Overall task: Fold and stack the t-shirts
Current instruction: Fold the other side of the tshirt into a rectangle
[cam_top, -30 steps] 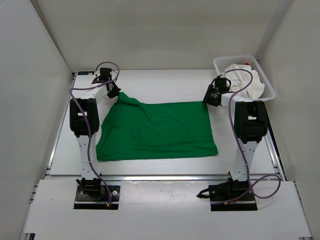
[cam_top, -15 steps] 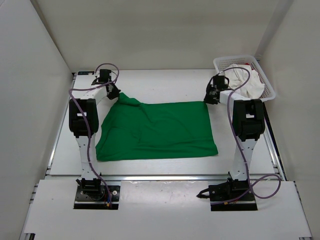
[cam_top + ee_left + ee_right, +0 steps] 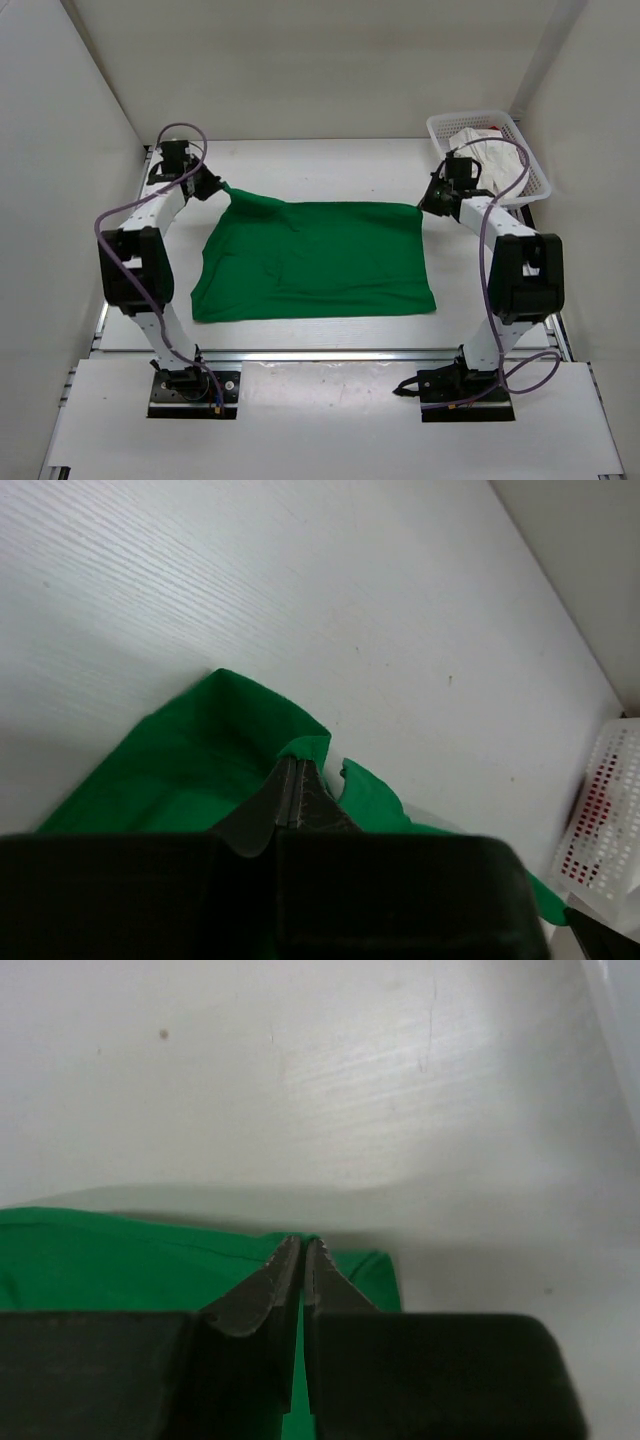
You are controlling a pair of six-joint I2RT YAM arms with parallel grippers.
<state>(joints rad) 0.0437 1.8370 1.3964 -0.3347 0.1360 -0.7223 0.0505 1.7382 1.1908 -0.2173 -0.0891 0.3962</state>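
The bright green t-shirt lies spread across the middle of the table. Its two far corners are pulled up and outward. My left gripper is shut on the far left corner; the left wrist view shows green cloth pinched at the tips of that gripper. My right gripper is shut on the far right corner, and the right wrist view has the green hem clamped between the tips of that gripper. A white t-shirt sits bunched in the basket, with a bit of red t-shirt behind it.
The white mesh basket stands at the far right corner, close behind my right arm; its edge shows in the left wrist view. White walls enclose the table on the left, right and far sides.
The right gripper closed on the shirt's far right corner. Both arms then swung outward, stretching the shirt's far edge taut between them.
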